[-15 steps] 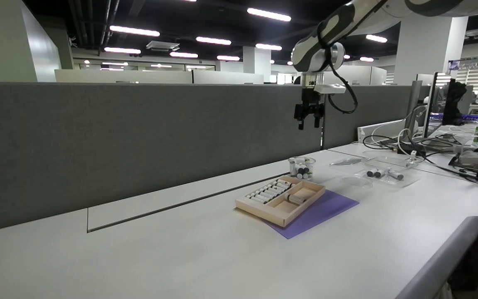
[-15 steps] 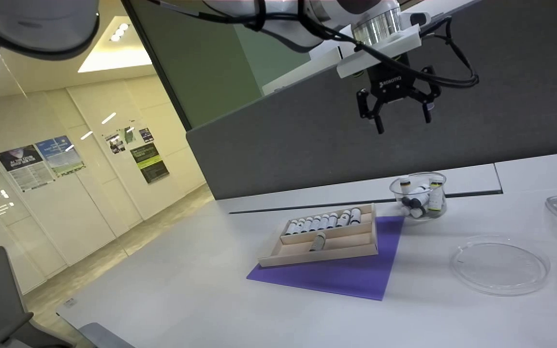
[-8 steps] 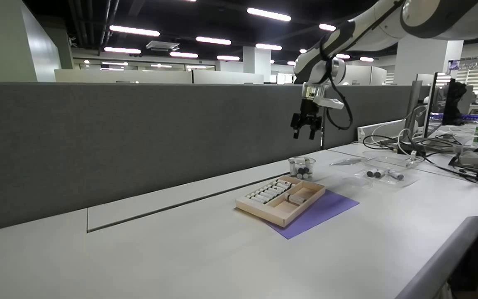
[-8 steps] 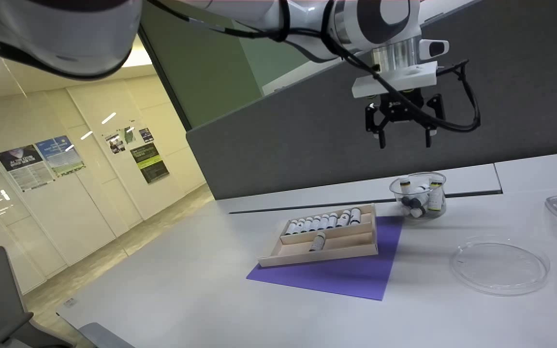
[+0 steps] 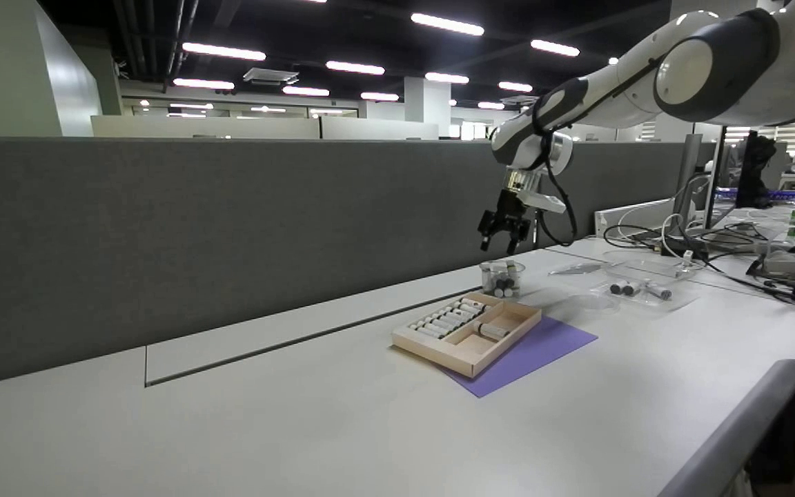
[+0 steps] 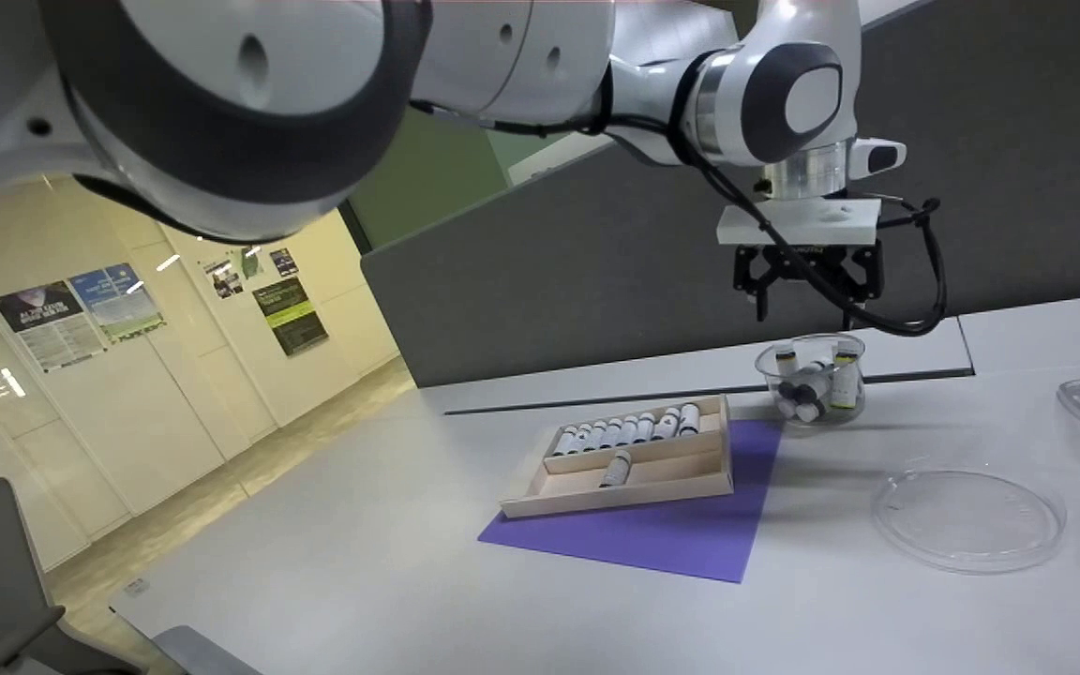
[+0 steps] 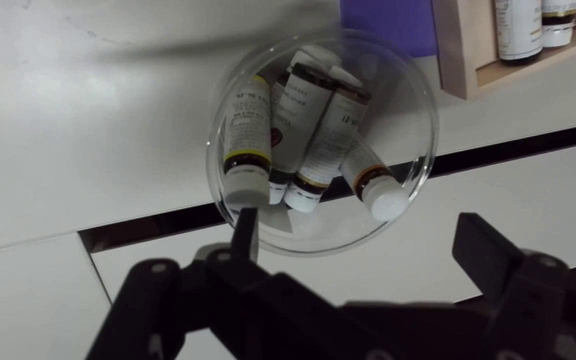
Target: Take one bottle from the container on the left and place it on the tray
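Lower than before, the gripper (image 7: 359,225) has empty jaws wide apart, and in wrist view the bottles (image 7: 298,120) lie at its eleven o'clock inside the clear container (image 7: 408,115), mostly along one-to-seven.

Both exterior views, well back, face the long grey partition (image 5: 246,241) across the white worktop (image 5: 266,428); the wrist view looks down from nearer. All share the pale rectangular wooden tray (image 6: 676,470).
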Robot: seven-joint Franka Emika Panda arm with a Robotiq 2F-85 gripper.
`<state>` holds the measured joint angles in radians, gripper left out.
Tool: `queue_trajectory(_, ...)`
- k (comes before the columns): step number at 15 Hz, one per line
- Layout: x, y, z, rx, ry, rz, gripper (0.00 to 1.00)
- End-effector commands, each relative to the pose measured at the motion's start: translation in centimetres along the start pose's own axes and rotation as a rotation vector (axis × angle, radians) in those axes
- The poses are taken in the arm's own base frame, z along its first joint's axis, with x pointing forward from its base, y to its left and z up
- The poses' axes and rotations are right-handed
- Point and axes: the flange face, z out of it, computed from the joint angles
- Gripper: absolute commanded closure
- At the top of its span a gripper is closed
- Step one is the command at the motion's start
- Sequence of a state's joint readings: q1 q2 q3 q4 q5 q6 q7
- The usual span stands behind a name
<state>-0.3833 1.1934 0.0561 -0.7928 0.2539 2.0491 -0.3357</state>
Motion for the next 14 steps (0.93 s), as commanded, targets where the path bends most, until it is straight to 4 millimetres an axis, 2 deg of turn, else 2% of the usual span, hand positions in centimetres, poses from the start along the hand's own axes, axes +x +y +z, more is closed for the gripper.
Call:
queue_trajectory(1,0.6,1.0,0.5,0.016,0.035,0.035,0.0)
queue_trajectory(7,0.3,1.6,1.4,0.034,0.02,0.064,0.0)
queue_trajectory(10,-0.7,1.6,1.5,0.048,-0.083,0.127,0.0)
queue_trajectory(14,-1.2,1.8,1.4,0.066,-0.129,0.197,0.0)
